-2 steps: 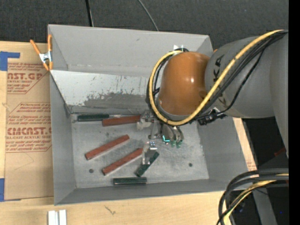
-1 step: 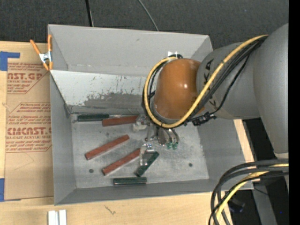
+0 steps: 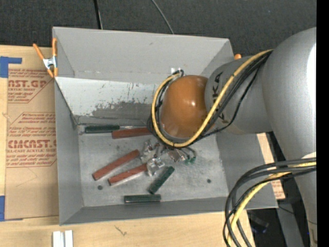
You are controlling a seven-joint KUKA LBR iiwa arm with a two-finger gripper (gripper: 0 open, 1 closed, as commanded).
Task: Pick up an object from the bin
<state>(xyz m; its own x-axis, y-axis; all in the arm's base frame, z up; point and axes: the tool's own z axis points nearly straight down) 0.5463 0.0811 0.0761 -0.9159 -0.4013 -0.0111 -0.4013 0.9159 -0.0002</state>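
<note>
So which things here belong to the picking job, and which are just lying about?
Job: gripper; two red-brown sticks beside it; grey metal bin.
Lying about: dark green bar by near wall; red-brown bar, far wall.

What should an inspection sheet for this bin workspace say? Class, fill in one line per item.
Surface: grey metal bin, floor scuffed.
Job's things: two red-brown sticks side by side mid-bin; slanted dark green stick beside their right ends.
Clutter: third red-brown stick and back dark green stick along the back wall; front dark green stick near the front wall.
Grippers: gripper low over the paired sticks' right ends, under the orange cover; whether it holds anything cannot be told.
Cables: black and yellow cables loop round the cover.
Surroundings: dark floor behind the bin.
</note>
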